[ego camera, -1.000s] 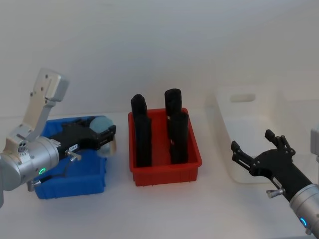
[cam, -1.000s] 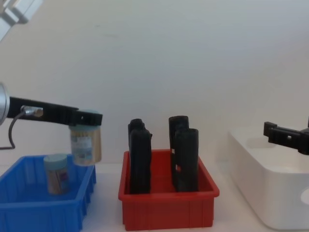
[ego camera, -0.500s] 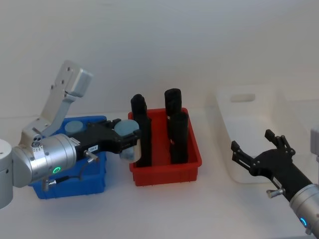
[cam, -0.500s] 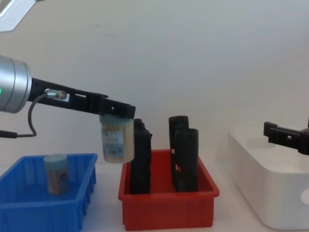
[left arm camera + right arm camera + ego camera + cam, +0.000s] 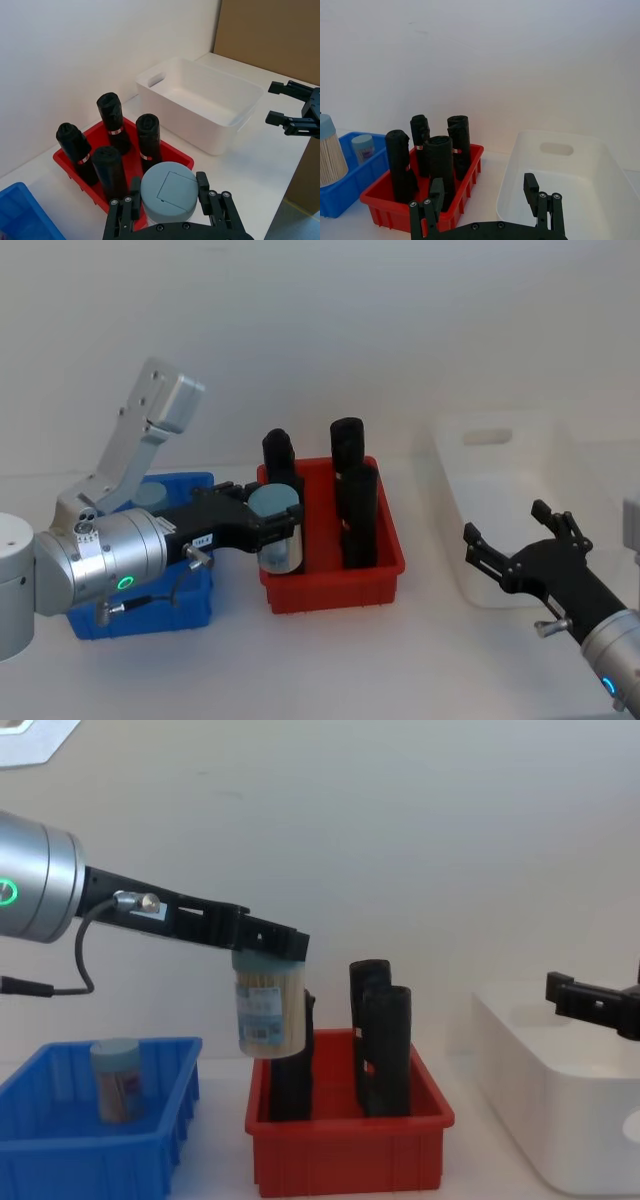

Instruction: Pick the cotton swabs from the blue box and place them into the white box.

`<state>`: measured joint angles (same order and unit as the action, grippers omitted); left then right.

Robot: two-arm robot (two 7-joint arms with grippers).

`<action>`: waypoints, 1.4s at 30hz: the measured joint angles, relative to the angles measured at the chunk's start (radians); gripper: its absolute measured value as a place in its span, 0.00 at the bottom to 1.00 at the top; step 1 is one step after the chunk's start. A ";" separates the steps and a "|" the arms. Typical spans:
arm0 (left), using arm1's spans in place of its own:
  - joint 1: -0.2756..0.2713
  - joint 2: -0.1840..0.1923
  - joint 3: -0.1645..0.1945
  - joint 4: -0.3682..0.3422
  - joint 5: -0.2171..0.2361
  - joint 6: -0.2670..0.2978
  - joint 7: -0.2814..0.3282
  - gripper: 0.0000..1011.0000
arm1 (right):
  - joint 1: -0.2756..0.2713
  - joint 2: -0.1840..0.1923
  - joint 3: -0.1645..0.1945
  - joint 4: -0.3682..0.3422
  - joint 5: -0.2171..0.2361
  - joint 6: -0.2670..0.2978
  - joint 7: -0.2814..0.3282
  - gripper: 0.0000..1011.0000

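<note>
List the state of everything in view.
Left gripper: shut on held tub
Held tub: upright, airborne over red bin
Other tub: upright in blue box
Red bin: holds four upright black rolls
White box: empty
Right gripper: open, near white box

white box (image 5: 560, 1120): glossy plastic | blue box (image 5: 90, 1160): smooth plastic | cotton swabs tub (image 5: 268, 1015): clear plastic | black blocks (image 5: 385, 1050): matt

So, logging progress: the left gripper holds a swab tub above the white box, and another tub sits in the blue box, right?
Not the white box: the chest view shows the left gripper holding the swab tub above the red bin. The other tub sits in the blue box.
</note>
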<state>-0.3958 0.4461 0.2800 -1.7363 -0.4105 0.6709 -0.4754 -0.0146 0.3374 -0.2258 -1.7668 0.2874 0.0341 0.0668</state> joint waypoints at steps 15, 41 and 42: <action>-0.001 -0.002 0.003 -0.011 -0.002 0.013 -0.007 0.66 | 0.030 -0.038 -0.031 0.024 -0.052 0.023 0.053 0.99; -0.001 -0.003 0.005 -0.015 -0.002 0.018 -0.009 0.66 | 0.153 -0.131 -0.097 0.159 -0.149 0.034 0.289 0.99; -0.001 -0.003 0.005 -0.015 -0.002 0.019 -0.009 0.66 | 0.156 -0.133 -0.099 0.163 -0.151 0.033 0.298 0.99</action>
<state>-0.3972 0.4433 0.2846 -1.7514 -0.4129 0.6894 -0.4847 0.1412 0.2043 -0.3246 -1.6043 0.1364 0.0668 0.3643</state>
